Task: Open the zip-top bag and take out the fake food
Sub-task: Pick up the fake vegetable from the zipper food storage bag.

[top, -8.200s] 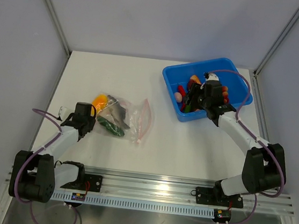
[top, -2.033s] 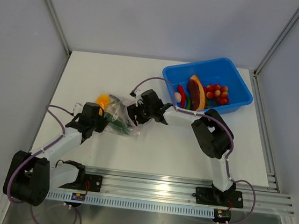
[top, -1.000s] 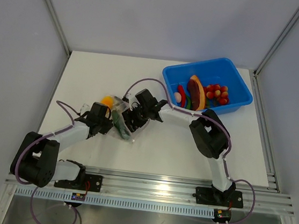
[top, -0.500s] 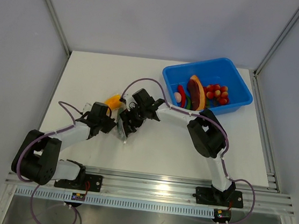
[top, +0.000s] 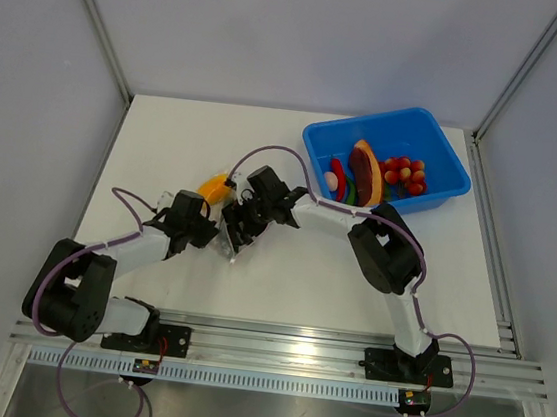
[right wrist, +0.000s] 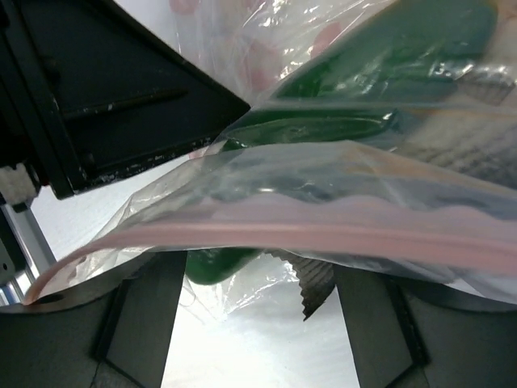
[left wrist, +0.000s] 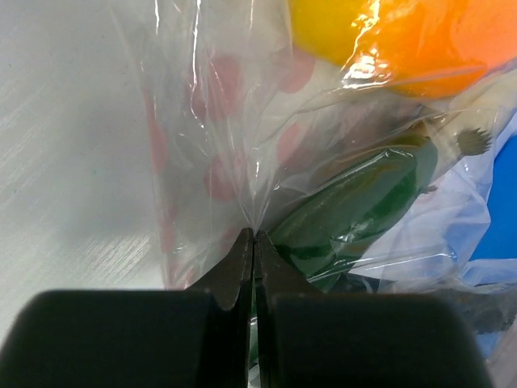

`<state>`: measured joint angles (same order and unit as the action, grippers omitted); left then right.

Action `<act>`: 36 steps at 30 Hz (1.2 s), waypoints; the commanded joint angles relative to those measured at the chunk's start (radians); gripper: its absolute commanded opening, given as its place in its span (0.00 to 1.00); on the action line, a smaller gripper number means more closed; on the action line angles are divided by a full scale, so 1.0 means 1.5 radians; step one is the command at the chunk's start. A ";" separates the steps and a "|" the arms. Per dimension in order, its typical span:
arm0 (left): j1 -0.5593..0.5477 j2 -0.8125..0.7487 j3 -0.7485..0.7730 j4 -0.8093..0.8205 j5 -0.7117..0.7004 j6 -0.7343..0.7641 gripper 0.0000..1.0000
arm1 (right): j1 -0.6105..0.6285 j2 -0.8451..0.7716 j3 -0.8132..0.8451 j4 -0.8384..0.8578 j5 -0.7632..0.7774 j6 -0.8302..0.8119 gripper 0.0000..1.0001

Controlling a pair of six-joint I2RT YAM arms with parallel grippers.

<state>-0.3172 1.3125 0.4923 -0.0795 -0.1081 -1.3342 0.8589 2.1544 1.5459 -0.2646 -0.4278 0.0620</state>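
Pale grey walls (top: pixel 278 37) close in a white surface (top: pixel 166 135), with a blue bin (top: pixel 423 134) at its far right corner. Both arms reach to a spot left of centre, where the zip-top bag (top: pixel 227 233) sits bunched between them, well apart from the bin. The left end effector (top: pixel 199 228) is clenched on the bag: in its wrist view the two black fingers (left wrist: pixel 234 267) meet tip to tip with a fold of clear film pinched between them. The right end effector (top: pixel 244 220) is released, its fingers (right wrist: pixel 137 323) standing wide apart, and the bag's pinkish zip strip (right wrist: pixel 323 218) runs across in front of them; whether it touches them cannot be told. Some fake food (left wrist: pixel 355 202) lies inside the bag: a green cucumber (right wrist: pixel 315 129) close behind the pinch point and a yellow-orange piece (top: pixel 215 187) at the far end of the bag. More toy pieces, among them a brown wedge (top: pixel 367 170) and red tomatoes (top: pixel 403 172), lie in the bin.
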 commanded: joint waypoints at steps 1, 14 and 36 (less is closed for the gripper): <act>-0.022 0.013 0.017 0.037 0.085 0.000 0.00 | 0.011 -0.014 -0.020 0.128 0.043 0.039 0.80; -0.023 -0.003 0.028 0.030 0.086 0.006 0.00 | 0.011 -0.010 -0.016 0.134 0.059 0.056 0.66; 0.024 0.016 0.070 -0.069 -0.030 0.020 0.00 | 0.010 -0.071 0.008 0.030 0.236 0.050 0.60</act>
<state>-0.2924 1.3235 0.5610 -0.1699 -0.1047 -1.3209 0.8680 2.1334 1.5295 -0.2111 -0.1345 0.1322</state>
